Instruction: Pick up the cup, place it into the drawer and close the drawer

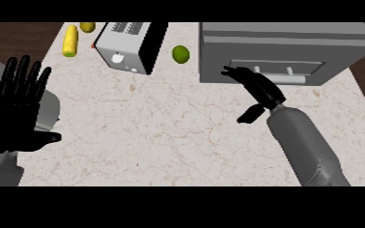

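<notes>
The right forearm [308, 147], a smooth grey cylinder, rises from the lower edge and slants up and left over the counter [164, 125], a pale stone-look top with fine reddish veins. At its end the black right hand [258, 88] stretches toward the drawer unit [278, 43]. Its fingers are straight, their tips touching the drawer front [274, 67] or very close to it, and the thumb hangs back below the wrist. They close round nothing.

At the left edge the left hand [21, 101] rests open, back showing, fingers up and spread, thumb out to the right, with a grey rounded object partly behind it.

The cup cannot be made out anywhere. Whether it lies inside the drawer or behind the right hand cannot be told, so its place relative to the hand is unknown.

Further back, the drawer unit is a plain grey box with flat, matte faces. The drawer front is a recessed panel with a pale bar handle [288, 78] below it, just right of the fingertips.

Left of the unit, apart from it, a small green round fruit [180, 54] lies on the counter. Next comes a toaster [128, 46], a silver box with a black side, slots on top and a white knob. No writing can be read on it.

Farthest left, a yellow corn cob [70, 40] lies lengthwise, with a yellow-green round fruit [87, 27] just beyond it at the counter's back edge. A dark wood surface [25, 38] shows past the counter's left side.
</notes>
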Tool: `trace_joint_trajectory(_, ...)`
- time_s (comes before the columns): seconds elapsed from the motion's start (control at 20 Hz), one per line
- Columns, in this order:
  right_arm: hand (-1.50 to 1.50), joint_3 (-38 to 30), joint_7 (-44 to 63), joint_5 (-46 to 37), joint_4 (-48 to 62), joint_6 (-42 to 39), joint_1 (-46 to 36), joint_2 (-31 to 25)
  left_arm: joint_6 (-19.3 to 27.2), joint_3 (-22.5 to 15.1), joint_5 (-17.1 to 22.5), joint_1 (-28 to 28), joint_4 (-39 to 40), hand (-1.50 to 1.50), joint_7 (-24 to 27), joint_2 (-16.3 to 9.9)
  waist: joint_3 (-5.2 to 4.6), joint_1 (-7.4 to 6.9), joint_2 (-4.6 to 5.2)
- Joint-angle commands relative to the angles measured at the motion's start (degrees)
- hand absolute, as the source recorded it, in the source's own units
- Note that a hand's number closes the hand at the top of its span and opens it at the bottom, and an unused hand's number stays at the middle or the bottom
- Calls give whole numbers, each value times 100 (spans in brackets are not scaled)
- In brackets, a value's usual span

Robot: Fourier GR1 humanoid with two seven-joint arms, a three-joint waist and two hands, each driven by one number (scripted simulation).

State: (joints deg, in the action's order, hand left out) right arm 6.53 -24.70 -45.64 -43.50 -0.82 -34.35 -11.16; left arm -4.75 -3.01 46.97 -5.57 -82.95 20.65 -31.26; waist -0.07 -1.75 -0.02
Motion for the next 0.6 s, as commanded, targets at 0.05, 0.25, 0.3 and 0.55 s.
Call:
trace_joint_trajectory(0.05, -150, -571, -357, 202, 1539, -367, -1179, -328, -152, 95, -66, -1, -30, -150, -19, 41, 15, -43, 69)
trace_joint_trajectory(0.25, -150, -684, -573, 95, 2286, -91, -1506, -370, -484, 119, -87, -62, 360, -150, 143, 151, 16, -111, 131)
trace_joint_trajectory(0.3, -150, -701, -635, 68, 2433, -45, -1461, -446, -395, 202, 32, 6, 96, -150, -70, 18, 20, -168, 129)
trace_joint_trajectory(0.55, -150, -892, -498, 145, 2861, -156, -2117, -447, -339, 139, -81, -218, 109, -150, -179, 64, 23, -234, 148)
